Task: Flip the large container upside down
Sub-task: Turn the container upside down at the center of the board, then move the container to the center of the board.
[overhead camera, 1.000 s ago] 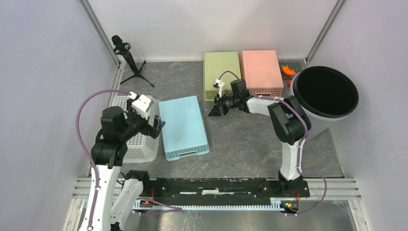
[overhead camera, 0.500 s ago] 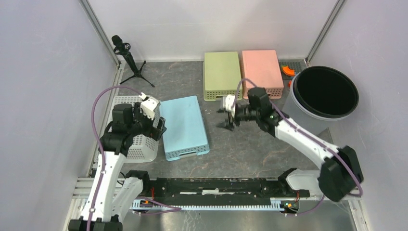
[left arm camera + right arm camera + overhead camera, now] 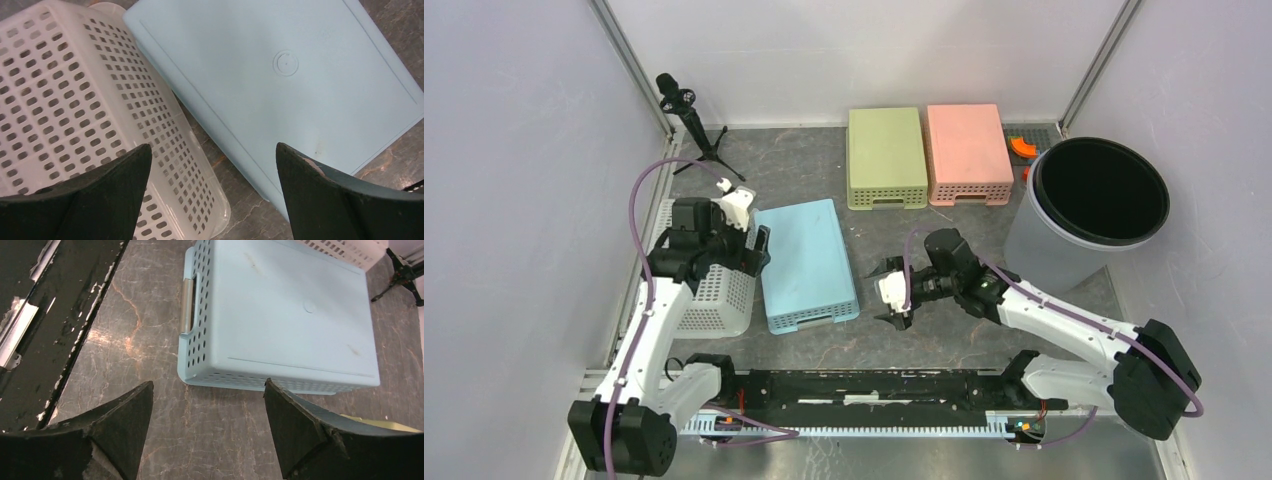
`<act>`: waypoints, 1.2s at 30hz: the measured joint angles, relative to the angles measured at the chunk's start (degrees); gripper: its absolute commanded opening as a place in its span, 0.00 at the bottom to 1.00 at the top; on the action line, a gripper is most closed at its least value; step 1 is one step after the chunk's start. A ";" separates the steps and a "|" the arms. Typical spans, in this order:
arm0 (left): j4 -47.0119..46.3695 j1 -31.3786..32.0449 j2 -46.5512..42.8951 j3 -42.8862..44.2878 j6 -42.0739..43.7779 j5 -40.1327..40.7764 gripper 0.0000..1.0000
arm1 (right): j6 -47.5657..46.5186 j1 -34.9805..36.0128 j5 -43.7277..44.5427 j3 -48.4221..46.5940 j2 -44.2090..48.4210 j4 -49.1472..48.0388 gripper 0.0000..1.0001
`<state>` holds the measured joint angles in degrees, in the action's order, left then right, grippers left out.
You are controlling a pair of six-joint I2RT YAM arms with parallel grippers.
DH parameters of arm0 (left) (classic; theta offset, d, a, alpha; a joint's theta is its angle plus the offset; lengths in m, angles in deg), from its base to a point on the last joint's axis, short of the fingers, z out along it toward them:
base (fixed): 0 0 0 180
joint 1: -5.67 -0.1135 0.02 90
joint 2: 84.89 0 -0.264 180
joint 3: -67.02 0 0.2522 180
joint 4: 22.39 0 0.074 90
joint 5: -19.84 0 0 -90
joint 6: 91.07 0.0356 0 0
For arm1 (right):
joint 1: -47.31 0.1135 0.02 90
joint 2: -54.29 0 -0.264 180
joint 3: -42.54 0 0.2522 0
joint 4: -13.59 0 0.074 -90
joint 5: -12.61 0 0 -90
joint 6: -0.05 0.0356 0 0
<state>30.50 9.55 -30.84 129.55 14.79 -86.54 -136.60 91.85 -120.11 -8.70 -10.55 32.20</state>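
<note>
large container [image 3: 1100,190]: round grey bin, black inside, standing upright with its mouth up; not yet inverted. right gripper [image 3: 887,293]: jaws spread wide, nothing between them. it sits well to the left of the container and points away from it, toward the blue basket [image 3: 804,262]. left gripper [image 3: 758,250]: jaws fully apart, empty, farther left of the container, above the seam between the blue basket and the white basket [image 3: 712,298]. judgement: the right arm is nearer and needs to turn round toward the container's rim.
</note>
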 measured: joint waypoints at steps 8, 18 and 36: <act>-2.05 0.66 6.47 0.02 -1.73 -2.40 1.00 | -3.10 1.11 1.22 2.34 0.20 -0.22 0.90; -5.27 1.77 12.41 0.07 -2.99 -5.16 1.00 | -5.81 1.11 1.22 2.93 0.31 -0.39 0.92; -9.14 3.87 14.38 1.22 -3.61 -2.45 1.00 | -8.24 1.11 0.31 3.23 0.28 0.59 0.93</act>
<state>21.37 13.42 -16.46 130.78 11.19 -88.99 -144.84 92.96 -119.80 -5.46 -10.27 32.79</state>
